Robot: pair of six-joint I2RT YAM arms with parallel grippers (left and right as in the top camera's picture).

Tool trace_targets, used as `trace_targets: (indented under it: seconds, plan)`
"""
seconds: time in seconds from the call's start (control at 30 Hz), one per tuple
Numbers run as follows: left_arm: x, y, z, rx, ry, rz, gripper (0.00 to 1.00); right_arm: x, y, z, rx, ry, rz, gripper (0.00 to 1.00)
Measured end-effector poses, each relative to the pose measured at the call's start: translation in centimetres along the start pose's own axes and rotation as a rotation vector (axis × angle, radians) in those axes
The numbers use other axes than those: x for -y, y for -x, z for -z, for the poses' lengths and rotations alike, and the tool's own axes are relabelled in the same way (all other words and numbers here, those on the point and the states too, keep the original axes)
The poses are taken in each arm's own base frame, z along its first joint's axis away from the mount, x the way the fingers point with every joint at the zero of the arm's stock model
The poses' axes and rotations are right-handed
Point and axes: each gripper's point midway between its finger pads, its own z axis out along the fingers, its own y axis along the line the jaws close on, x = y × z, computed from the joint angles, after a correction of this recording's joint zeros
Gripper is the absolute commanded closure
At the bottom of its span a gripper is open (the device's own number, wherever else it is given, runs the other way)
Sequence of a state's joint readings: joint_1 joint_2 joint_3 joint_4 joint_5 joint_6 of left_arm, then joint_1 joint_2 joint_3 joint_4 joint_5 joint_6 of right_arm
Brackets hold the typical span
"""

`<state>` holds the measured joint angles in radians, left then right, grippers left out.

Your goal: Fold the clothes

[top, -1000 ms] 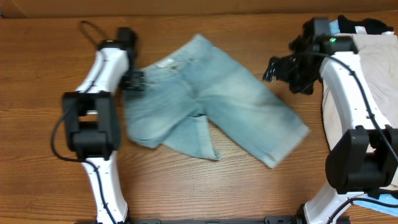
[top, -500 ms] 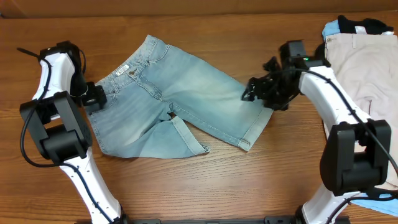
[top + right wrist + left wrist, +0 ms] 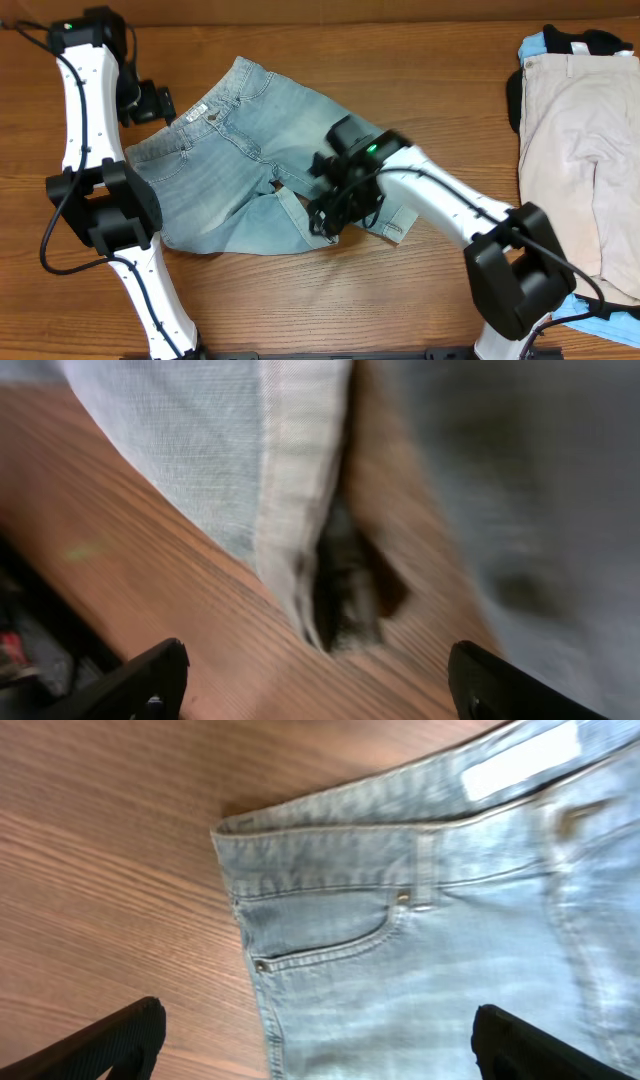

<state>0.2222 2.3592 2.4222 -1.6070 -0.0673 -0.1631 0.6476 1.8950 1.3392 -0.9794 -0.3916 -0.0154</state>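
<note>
Light blue denim shorts (image 3: pixel 250 160) lie flat on the wooden table, waistband toward the upper left, legs toward the lower right. My left gripper (image 3: pixel 160 103) is open and empty beside the waistband's left corner; the left wrist view shows the pocket and waistband (image 3: pixel 400 920) under its spread fingers (image 3: pixel 320 1045). My right gripper (image 3: pixel 330 212) is open and empty, low over the crotch and inner hem of the shorts. The blurred right wrist view shows a hem edge (image 3: pixel 290 490) above bare wood between its fingers (image 3: pixel 320 685).
A pile of clothes sits at the right edge: beige trousers (image 3: pixel 585 140) on top, with black and blue garments (image 3: pixel 560 40) at the far end. A blue item (image 3: pixel 600 320) lies at the bottom right. Bare wood surrounds the shorts.
My right gripper swept left and down to the lower leg hem of the shorts. My left gripper moved up. The shorts stay spread.
</note>
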Motion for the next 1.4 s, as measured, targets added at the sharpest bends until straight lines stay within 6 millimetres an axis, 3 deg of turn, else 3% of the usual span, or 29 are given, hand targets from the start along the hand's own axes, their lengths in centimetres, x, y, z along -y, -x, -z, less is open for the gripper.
trace_targets:
  seconds: [0.1,0.17,0.3,0.37,0.47,0.57,0.83,1.07,1.2,1.27,1.4]
  plan:
    - [0.4,0.7,2.1,0.053,-0.036,0.006,0.0,-1.0,-0.6,-1.6,-0.009,-0.029,0.031,0.27]
    - [0.6,1.0,3.0,0.078,-0.052,0.007,0.0,-1.3,-0.7,-2.3,-0.005,-0.04,0.043,0.4]
    - [0.7,0.8,3.4,0.075,-0.062,0.007,0.0,-1.3,-1.2,-2.9,-0.012,-0.06,0.035,0.85]
    - [0.7,0.6,3.4,0.069,-0.062,0.006,0.0,-1.1,-1.1,-2.9,-0.01,-0.07,0.024,0.96]
    - [0.7,0.6,3.4,0.067,-0.062,0.006,0.0,-0.8,-1.6,-2.8,-0.027,-0.081,-0.019,0.96]
    - [0.8,0.5,3.4,0.063,-0.064,0.006,0.0,-0.2,-3.4,-2.5,-0.095,-0.098,-0.096,0.96]
    - [0.8,0.4,3.4,0.058,-0.067,0.006,0.0,2.4,-11.7,0.4,-0.404,-0.258,-0.456,0.96]
    - [0.8,0.1,3.4,0.049,-0.065,0.005,0.0,3.8,-14.3,0.4,-0.471,-0.303,-0.574,0.96]
    - [1.1,0.1,3.4,0.049,-0.066,-0.008,0.0,4.6,-14.6,0.4,-0.451,-0.318,-0.622,0.93]
    - [1.4,0.0,3.4,0.049,-0.066,-0.022,0.0,4.8,-14.2,1.4,-0.4,-0.317,-0.649,0.9]
    - [2.6,-0.2,3.5,0.05,-0.067,-0.052,0.0,5.2,-13.4,4.8,-0.258,-0.297,-0.7,0.72]
